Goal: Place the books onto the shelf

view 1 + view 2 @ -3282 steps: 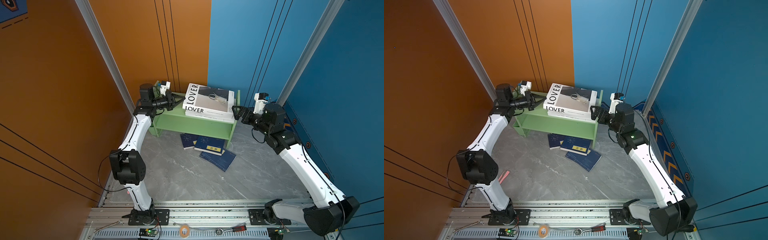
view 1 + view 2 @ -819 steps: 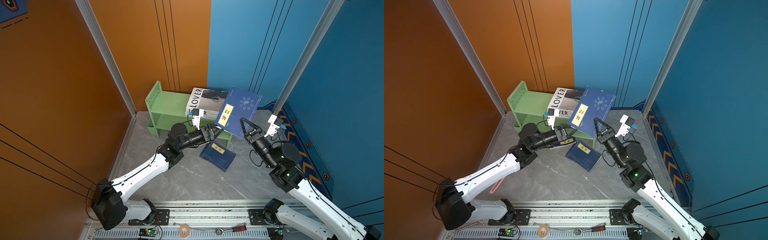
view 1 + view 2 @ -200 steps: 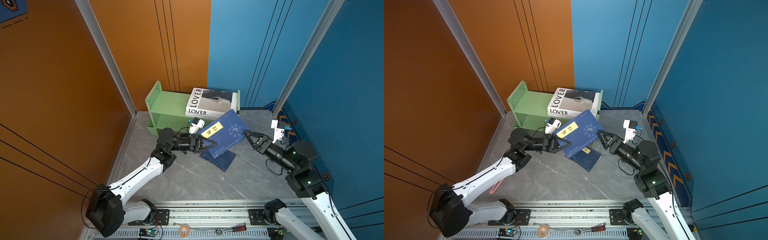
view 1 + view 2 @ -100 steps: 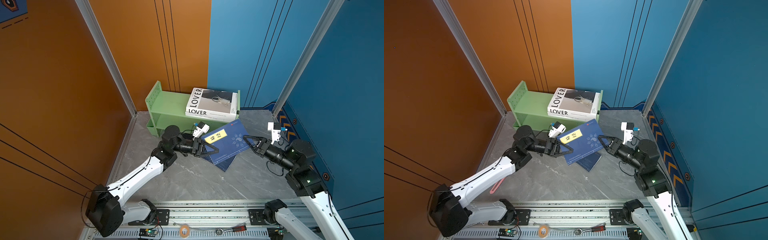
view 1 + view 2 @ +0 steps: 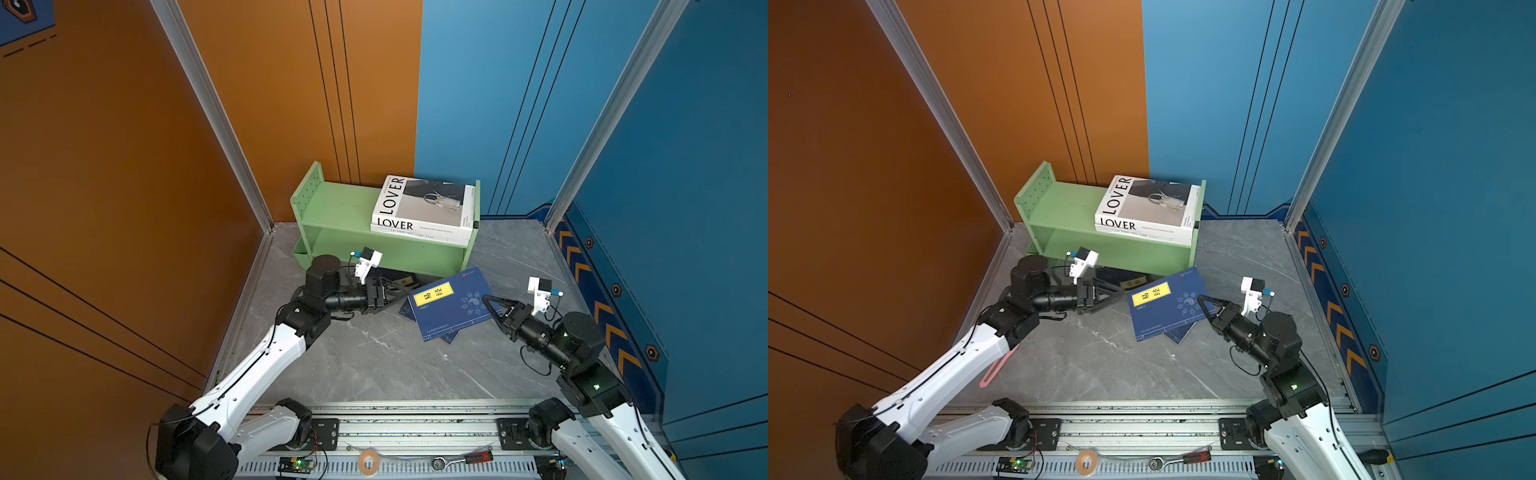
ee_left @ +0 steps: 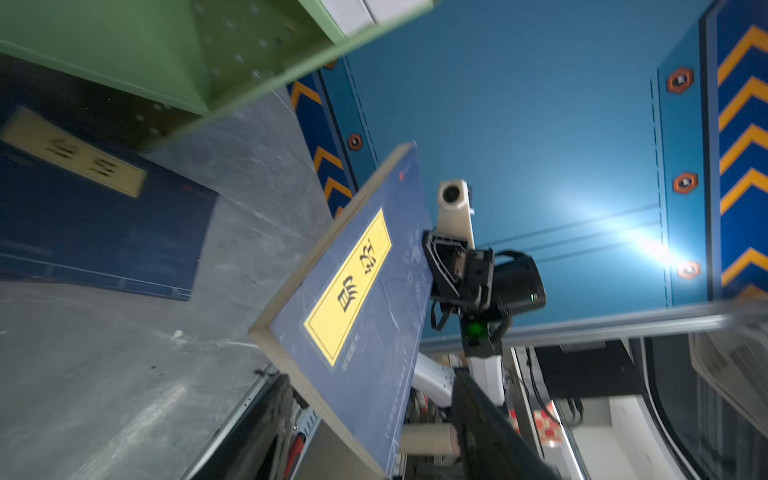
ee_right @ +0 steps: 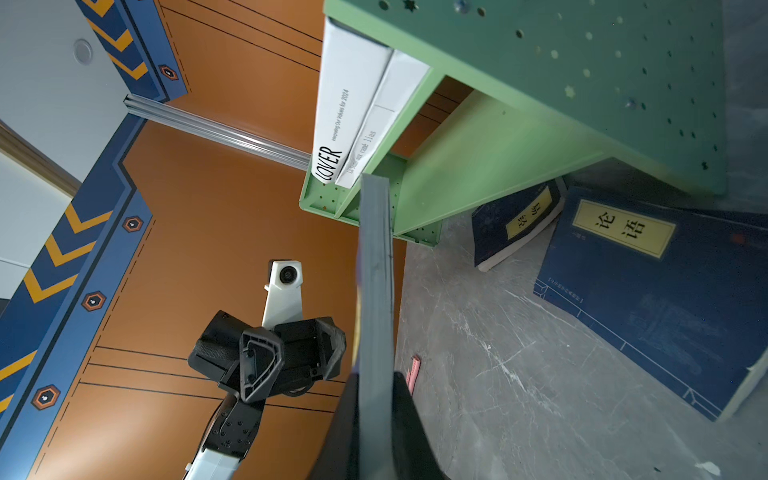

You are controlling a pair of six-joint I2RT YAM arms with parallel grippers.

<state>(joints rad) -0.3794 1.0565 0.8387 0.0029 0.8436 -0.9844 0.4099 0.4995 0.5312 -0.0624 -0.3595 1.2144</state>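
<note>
Once my left end effector (image 5: pixel 401 292) had spread and let go, the right end effector (image 5: pixel 486 300) alone was pinching the navy book (image 5: pixel 446 309), tilted above the table before the shelf (image 5: pixel 340 208). I judged the handover done, with shelving still to come.

Bright, even light; glare on blue wall (image 6: pixel 652 245); navy book (image 7: pixel 374 291) blurs close-up.

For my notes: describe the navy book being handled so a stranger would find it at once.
Start at the green shelf in the back corner; two navy books lie on the grey floor before it. The held book alone is off the floor, tilted above them, with the right gripper shut on its edge.
</note>
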